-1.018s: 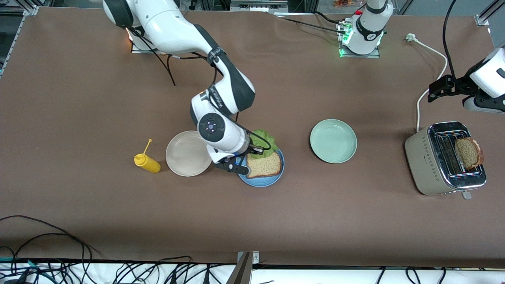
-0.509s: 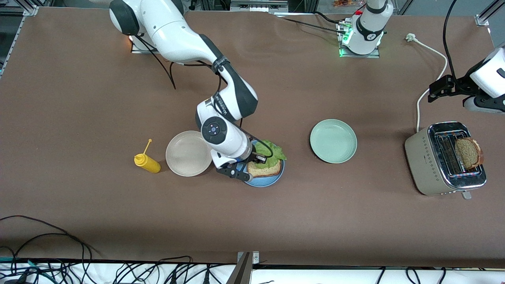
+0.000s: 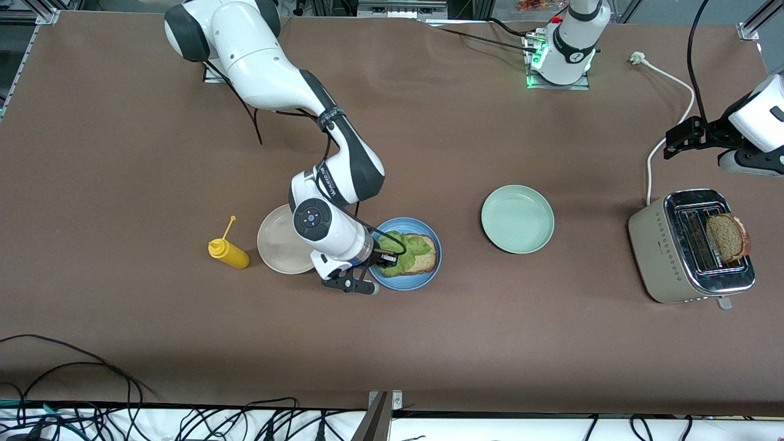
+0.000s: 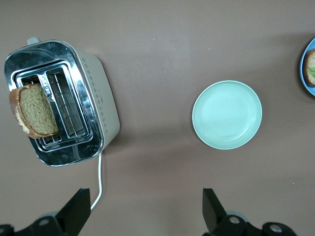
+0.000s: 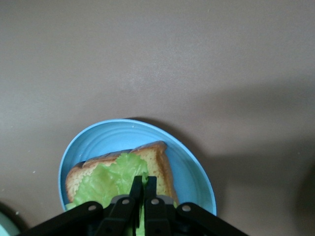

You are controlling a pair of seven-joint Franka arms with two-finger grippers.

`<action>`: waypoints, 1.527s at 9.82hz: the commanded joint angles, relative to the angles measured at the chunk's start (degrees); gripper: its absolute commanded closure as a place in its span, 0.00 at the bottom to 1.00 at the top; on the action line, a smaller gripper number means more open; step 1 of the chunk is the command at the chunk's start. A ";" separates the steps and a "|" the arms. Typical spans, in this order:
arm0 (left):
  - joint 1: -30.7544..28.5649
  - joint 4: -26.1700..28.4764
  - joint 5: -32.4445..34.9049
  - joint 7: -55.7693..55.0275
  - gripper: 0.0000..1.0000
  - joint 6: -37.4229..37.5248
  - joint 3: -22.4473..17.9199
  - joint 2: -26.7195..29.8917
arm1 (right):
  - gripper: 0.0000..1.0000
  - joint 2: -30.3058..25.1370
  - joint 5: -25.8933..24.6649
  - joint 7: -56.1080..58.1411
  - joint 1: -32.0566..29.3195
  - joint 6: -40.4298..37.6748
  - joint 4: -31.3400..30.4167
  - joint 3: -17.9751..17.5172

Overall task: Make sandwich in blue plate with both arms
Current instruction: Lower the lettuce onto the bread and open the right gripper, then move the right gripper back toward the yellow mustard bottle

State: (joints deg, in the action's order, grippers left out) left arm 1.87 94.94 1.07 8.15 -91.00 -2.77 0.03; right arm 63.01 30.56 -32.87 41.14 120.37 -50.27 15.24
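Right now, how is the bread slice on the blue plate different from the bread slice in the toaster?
The bread slice on the blue plate lies flat, while the bread slice in the toaster sticks up out of a slot, tilted. Lettuce covers much of the plate slice; the toaster slice is bare. Both are brown with darker crust.

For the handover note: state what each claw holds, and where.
Right claw: shut on ruffled green lettuce leaf's edge, over round blue plate. Left claw: open, holding nothing.

Lab bench, as I read it: bolted arm bases (image 3: 558, 64), aluminium framing (image 3: 752, 26) at 1 o'clock, loose cables (image 3: 73, 392) at 7 o'clock.
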 commanded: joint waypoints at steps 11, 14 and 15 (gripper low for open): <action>0.76 0.33 2.01 0.20 0.00 -0.76 1.01 -0.03 | 0.00 -10.07 -5.23 32.21 -3.60 -14.99 -6.04 6.20; 0.68 0.33 2.01 0.29 0.00 -0.76 1.01 -0.03 | 0.00 -18.35 -6.57 45.75 -7.29 -17.61 -14.24 5.85; 0.68 0.33 2.01 0.29 0.00 -0.76 1.01 -0.03 | 0.00 -20.02 -6.74 49.88 -8.17 -19.54 -14.94 5.85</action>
State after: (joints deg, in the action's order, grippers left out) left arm 2.28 94.95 1.85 8.13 -91.16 -1.68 -0.35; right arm 49.55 25.04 8.55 33.94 103.50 -58.63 21.86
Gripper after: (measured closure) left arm 0.000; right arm 0.000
